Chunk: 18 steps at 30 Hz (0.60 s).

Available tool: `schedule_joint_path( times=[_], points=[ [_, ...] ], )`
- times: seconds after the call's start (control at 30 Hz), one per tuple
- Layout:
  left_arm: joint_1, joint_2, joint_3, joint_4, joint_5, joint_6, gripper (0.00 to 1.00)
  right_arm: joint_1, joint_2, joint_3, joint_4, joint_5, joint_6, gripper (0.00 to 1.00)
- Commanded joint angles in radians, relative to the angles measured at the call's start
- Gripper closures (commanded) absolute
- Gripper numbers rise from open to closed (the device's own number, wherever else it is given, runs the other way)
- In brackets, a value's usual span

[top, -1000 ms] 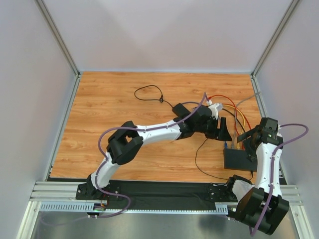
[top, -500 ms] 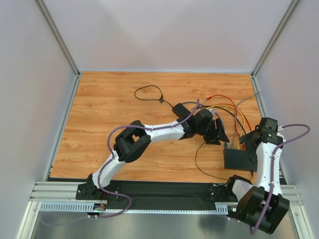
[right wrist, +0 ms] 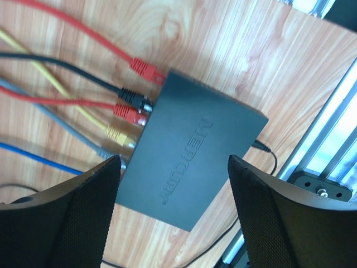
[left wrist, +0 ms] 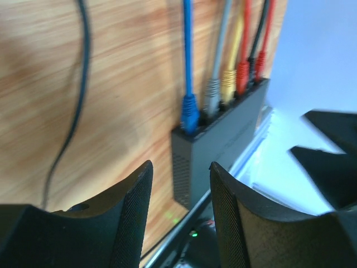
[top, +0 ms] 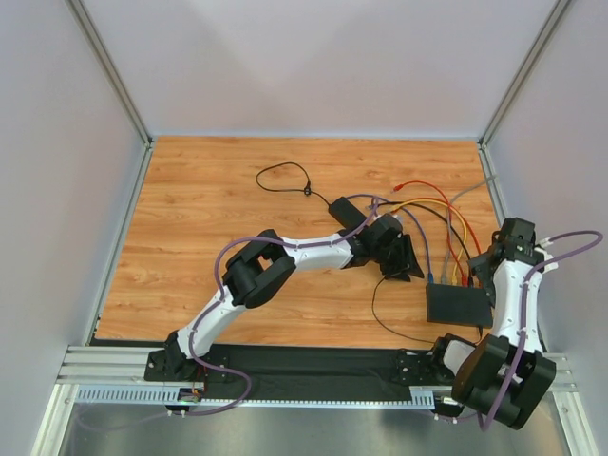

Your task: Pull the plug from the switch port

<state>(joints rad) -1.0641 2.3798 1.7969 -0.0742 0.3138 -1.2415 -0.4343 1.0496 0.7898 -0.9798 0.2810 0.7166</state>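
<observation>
The switch [top: 459,304] is a flat black box at the near right of the table; it also shows in the right wrist view [right wrist: 189,167] and the left wrist view [left wrist: 223,139]. Blue [left wrist: 189,109], grey [left wrist: 211,96], yellow [left wrist: 228,84], red [left wrist: 242,75] and black plugs sit in a row along its far edge. My left gripper [top: 404,264] [left wrist: 180,167] is open and empty, left of the switch and pointing at it. My right gripper [top: 484,271] [right wrist: 174,159] is wide open above the switch, holding nothing.
A black power-adapter brick [top: 344,207] lies behind the left arm, with a thin black cable loop [top: 285,176]. Coloured cables [top: 446,214] fan out to the back right. A red cable end [top: 399,186] lies loose. The right wall and the near aluminium rail [top: 285,366] are close to the switch.
My left gripper has come down toward the table, just left of the switch. My right wrist has shifted slightly right over the switch.
</observation>
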Motion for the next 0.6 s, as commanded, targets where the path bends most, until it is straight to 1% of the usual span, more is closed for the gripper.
schedule_joint_path(
  times=[0.0,0.03,0.1,0.13,0.17,0.37,0.5,0.57],
  points=[
    [0.000,-0.094,-0.040,-0.035,-0.025,0.066,0.46,-0.043,0.032,0.055,0.067,0.069,-0.011,0.20],
    [0.000,-0.106,-0.047,-0.033,-0.021,0.071,0.46,-0.069,0.041,0.055,0.078,0.063,-0.023,0.16],
    [0.000,-0.110,-0.059,0.002,0.022,0.080,0.43,-0.101,0.067,0.052,0.122,-0.017,-0.048,0.12],
    [0.000,-0.113,-0.060,0.020,0.034,0.089,0.42,-0.124,0.085,0.049,0.144,-0.069,-0.052,0.07],
    [-0.003,-0.114,-0.059,0.019,0.047,0.096,0.42,-0.136,0.093,0.046,0.154,-0.094,-0.057,0.05],
    [-0.005,-0.142,-0.099,0.066,0.070,0.106,0.38,-0.164,0.109,0.009,0.256,-0.167,-0.104,0.01],
    [-0.002,-0.157,-0.129,0.116,0.102,0.108,0.37,-0.211,0.116,-0.024,0.309,-0.250,-0.111,0.01],
    [-0.002,-0.160,-0.137,0.132,0.116,0.099,0.37,-0.230,0.127,-0.044,0.323,-0.267,-0.102,0.01]
  ],
)
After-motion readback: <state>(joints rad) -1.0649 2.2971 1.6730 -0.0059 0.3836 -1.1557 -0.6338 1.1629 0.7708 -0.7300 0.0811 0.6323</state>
